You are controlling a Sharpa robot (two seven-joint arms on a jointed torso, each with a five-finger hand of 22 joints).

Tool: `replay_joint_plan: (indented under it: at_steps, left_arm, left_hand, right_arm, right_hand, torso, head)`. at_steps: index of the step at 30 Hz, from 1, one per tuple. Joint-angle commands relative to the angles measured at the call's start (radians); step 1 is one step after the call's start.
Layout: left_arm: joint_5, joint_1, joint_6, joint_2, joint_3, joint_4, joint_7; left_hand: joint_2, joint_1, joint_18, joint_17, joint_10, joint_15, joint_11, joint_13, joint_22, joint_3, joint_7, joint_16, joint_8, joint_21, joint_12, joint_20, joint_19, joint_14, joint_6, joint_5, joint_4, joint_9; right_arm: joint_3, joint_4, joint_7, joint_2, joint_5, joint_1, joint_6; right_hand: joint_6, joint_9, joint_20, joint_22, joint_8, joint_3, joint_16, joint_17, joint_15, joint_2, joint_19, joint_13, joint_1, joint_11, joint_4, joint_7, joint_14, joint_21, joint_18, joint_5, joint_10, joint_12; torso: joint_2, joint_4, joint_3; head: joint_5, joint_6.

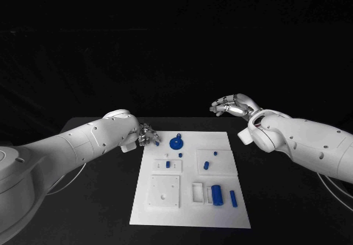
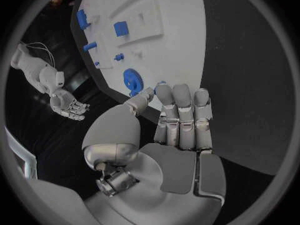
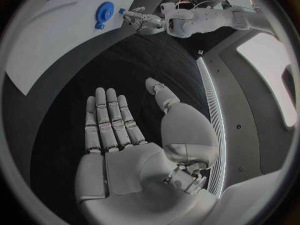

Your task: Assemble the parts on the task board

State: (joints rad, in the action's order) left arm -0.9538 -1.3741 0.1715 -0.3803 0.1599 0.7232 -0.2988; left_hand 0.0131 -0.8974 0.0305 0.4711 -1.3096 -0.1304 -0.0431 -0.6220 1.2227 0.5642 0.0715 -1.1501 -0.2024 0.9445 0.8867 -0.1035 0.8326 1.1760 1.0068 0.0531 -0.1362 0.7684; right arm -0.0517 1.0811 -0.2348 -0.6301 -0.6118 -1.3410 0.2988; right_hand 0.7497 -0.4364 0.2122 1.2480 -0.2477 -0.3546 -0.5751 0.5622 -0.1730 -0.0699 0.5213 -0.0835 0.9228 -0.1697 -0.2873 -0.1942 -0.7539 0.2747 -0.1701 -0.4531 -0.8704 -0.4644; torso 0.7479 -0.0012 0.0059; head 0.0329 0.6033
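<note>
Two arms are seen over the black surface [image 1: 96, 204], at whose centre the white board [image 1: 187, 214] is laid. The left arm [image 1: 66, 148] is extended from the near left to the board's far left corner; the right arm [image 1: 309, 140] is held to the right of the board, well apart from it. The left hand [image 1: 147, 136] is placed at the board's far left edge, its fingers [image 2: 181, 115] held together and bent at the tips, nothing gripped, the thumb tip close to the edge. The right hand [image 1: 234, 106] is raised beyond the board's far right corner, fingers [image 3: 109, 117] straight and the thumb spread, with nothing held. A round blue gear [image 1: 176, 142] is located near the board's far edge, just beside the left hand. A blue cylinder [image 1: 217, 194] and a blue bar [image 1: 233, 198] are positioned side by side near the board's near right edge. Smaller blue pegs [image 1: 206, 165] are distributed across the board's middle.
</note>
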Motion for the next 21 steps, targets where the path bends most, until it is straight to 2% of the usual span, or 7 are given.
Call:
replay_joint_plan:
  at_steps: [1,12,15,18,20,21]
  left_arm:
    - [0.006,0.0,0.015,0.001,0.0,0.002,0.021]
    - [0.006,0.001,-0.004,-0.003,0.0,0.002,0.028]
    - [0.01,0.001,-0.011,-0.007,0.0,0.004,0.029]
    - [0.015,0.001,-0.021,-0.009,0.0,0.007,0.031]
    - [0.033,0.001,-0.033,-0.012,0.0,0.01,0.033]
    - [0.041,0.001,-0.04,-0.014,0.0,0.013,0.036]
  left_hand:
    - [-0.019,-0.005,-0.017,0.0,-0.007,-0.002,0.002,0.002,0.002,0.003,0.0,-0.004,-0.007,-0.007,0.0,-0.12,-0.001,-0.001,0.009,0.001,-0.013,-0.002]
    - [-0.056,-0.031,-0.018,0.0,-0.016,-0.003,-0.001,0.001,0.007,0.022,-0.004,-0.008,-0.015,-0.008,0.002,-0.12,0.006,0.005,0.026,0.002,-0.048,-0.005]
    - [-0.049,-0.049,-0.018,0.001,-0.023,-0.005,-0.003,0.002,0.007,0.068,-0.006,-0.011,-0.018,-0.009,0.003,-0.121,0.014,0.011,0.034,-0.001,-0.04,-0.008]
    - [-0.047,-0.052,-0.018,0.002,-0.029,-0.005,-0.005,0.002,0.009,0.084,-0.007,-0.014,-0.021,-0.007,0.003,-0.122,0.019,0.016,0.039,0.0,-0.039,-0.009]
    - [-0.045,-0.053,-0.018,0.003,-0.035,-0.007,-0.007,0.002,0.011,0.094,-0.01,-0.017,-0.023,-0.006,0.005,-0.123,0.024,0.021,0.044,0.01,-0.041,-0.01]
    - [-0.041,-0.054,-0.017,0.004,-0.04,-0.008,-0.009,0.001,0.013,0.1,-0.012,-0.02,-0.026,-0.004,0.007,-0.124,0.028,0.027,0.05,0.026,-0.042,-0.01]
  right_arm:
    - [0.001,0.0,-0.004,0.001,0.003,-0.001,0.003]
    - [0.001,-0.002,-0.004,0.002,0.003,-0.001,0.002]
    - [0.001,-0.003,-0.004,0.003,0.004,-0.001,0.001]
    - [0.001,-0.004,-0.004,0.003,0.005,-0.001,0.0]
    - [0.001,-0.004,-0.005,0.003,0.005,-0.001,0.0]
    - [0.001,-0.005,-0.004,0.003,0.005,-0.001,0.0]
  right_hand:
    - [0.002,0.002,0.001,0.001,-0.004,-0.001,-0.006,-0.002,0.002,0.0,-0.007,0.002,-0.008,-0.006,0.004,-0.032,0.008,-0.007,-0.003,0.002,-0.001,0.005]
    - [0.002,0.002,0.001,0.002,-0.004,0.0,-0.007,-0.003,0.002,-0.001,-0.007,0.002,-0.01,-0.005,0.004,-0.032,0.008,-0.008,-0.003,0.001,-0.002,0.005]
    - [0.002,0.002,0.001,0.002,-0.004,0.0,-0.007,-0.003,0.002,-0.001,-0.007,0.003,-0.01,-0.005,0.005,-0.032,0.008,-0.008,-0.003,0.001,-0.002,0.005]
    - [0.002,0.002,0.001,0.002,-0.004,0.0,-0.007,-0.003,0.002,-0.001,-0.007,0.003,-0.011,-0.005,0.005,-0.032,0.008,-0.008,-0.003,0.0,-0.002,0.005]
    - [0.002,0.003,0.001,0.002,-0.004,0.0,-0.007,-0.003,0.002,0.0,-0.007,0.003,-0.011,-0.005,0.005,-0.032,0.008,-0.008,-0.003,0.0,-0.002,0.005]
    - [0.002,0.003,0.001,0.002,-0.005,0.0,-0.007,-0.003,0.002,0.0,-0.007,0.003,-0.011,-0.005,0.005,-0.032,0.008,-0.008,-0.003,0.0,-0.002,0.005]
  torso:
    - [0.0,0.0002,0.0003]
    - [0.0,0.0001,0.0015]
    - [0.0,-0.0003,0.0012]
    - [0.0,0.0001,0.0011]
    - [0.0,0.0005,0.0012]
    - [0.0,0.0005,0.001]
  head:
    - [-0.001,0.001]
    - [-0.001,0.002]
    - [0.0,0.002]
    - [0.0,0.0]
    - [0.0,0.001]
    - [0.0,0.0]
